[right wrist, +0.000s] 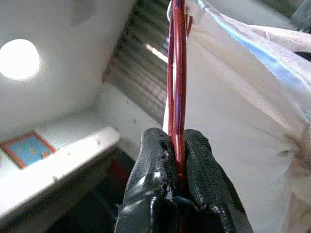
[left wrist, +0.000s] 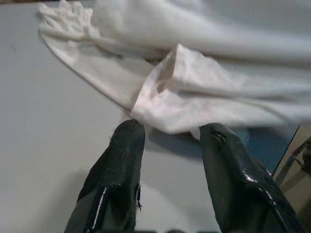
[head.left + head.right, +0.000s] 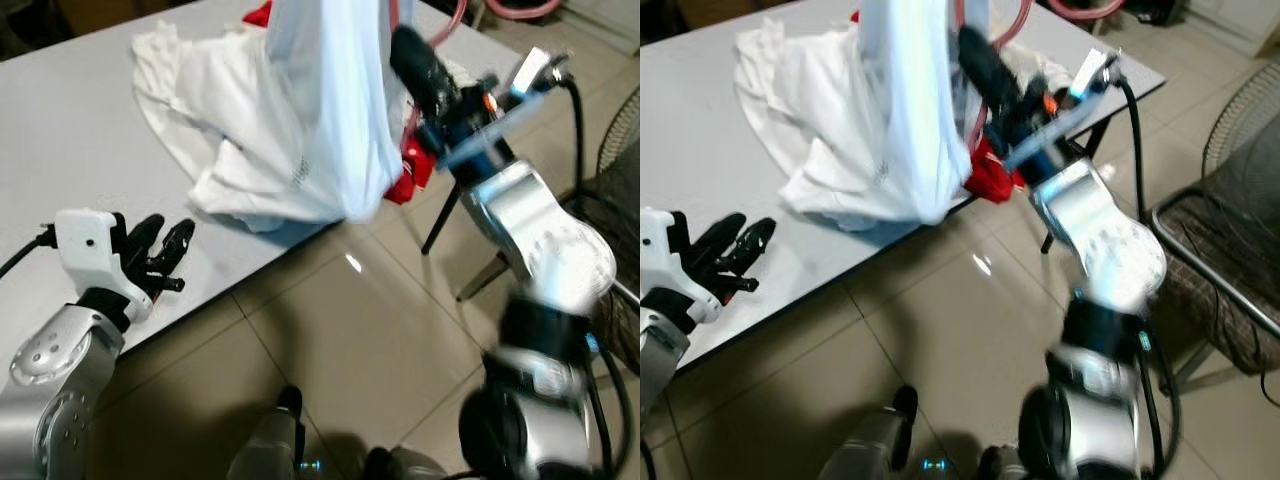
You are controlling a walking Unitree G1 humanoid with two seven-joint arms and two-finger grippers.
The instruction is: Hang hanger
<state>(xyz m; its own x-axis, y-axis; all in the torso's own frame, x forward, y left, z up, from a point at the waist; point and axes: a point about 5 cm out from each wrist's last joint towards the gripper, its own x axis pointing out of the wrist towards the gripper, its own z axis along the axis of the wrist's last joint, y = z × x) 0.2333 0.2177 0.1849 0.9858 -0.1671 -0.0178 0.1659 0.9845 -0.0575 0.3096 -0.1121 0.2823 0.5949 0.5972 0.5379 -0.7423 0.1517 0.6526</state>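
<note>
While right pincer [image 1: 177, 160] clamps red hanger [image 1: 177, 73] | hanger rises lengthwise above it, pale shirt [image 3: 325, 110] draped over table [image 3: 70, 140] edge | left pincer [image 2: 170, 160] parted, empty, nearer white cloth [image 2: 194, 92]

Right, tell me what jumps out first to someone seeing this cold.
The right gripper, raised over the table's far corner, is shut on a red hanger, with a pale white garment draped down from it. Beneath it, more white clothes lie heaped on the grey table. The left gripper rests open at the table's near edge, pointing at the heap.
</note>
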